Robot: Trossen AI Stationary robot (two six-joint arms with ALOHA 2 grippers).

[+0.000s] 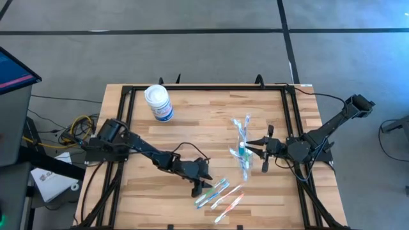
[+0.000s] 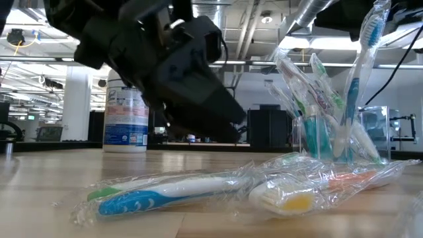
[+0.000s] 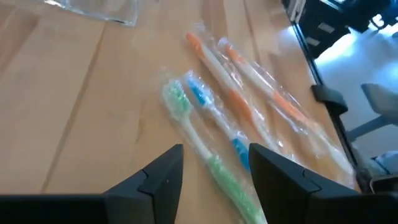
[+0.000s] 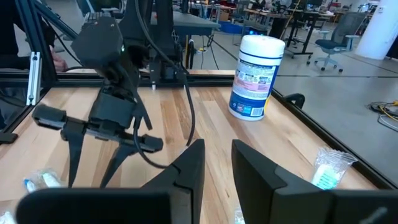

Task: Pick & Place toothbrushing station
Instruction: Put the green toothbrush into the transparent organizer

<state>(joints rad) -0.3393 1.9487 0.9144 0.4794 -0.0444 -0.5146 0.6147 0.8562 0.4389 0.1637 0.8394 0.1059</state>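
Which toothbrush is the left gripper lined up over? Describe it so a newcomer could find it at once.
On the wooden table, near its front edge, four wrapped toothbrushes lie loose beside the left gripper. The green toothbrush is the outermost of them, directly ahead of the gripper's open fingers. Its neighbour, the blue toothbrush, is blue-bristled, and the two orange toothbrushes lie beyond.

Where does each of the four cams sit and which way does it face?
High: overhead, straight down on the table, both arms.
Low: table height, past wrapped toothbrushes to the cup; left arm above.
Left wrist: down on toothbrushes past left claw.
Right wrist: across the table, right claw near, left arm beyond.
Shared: white canister.
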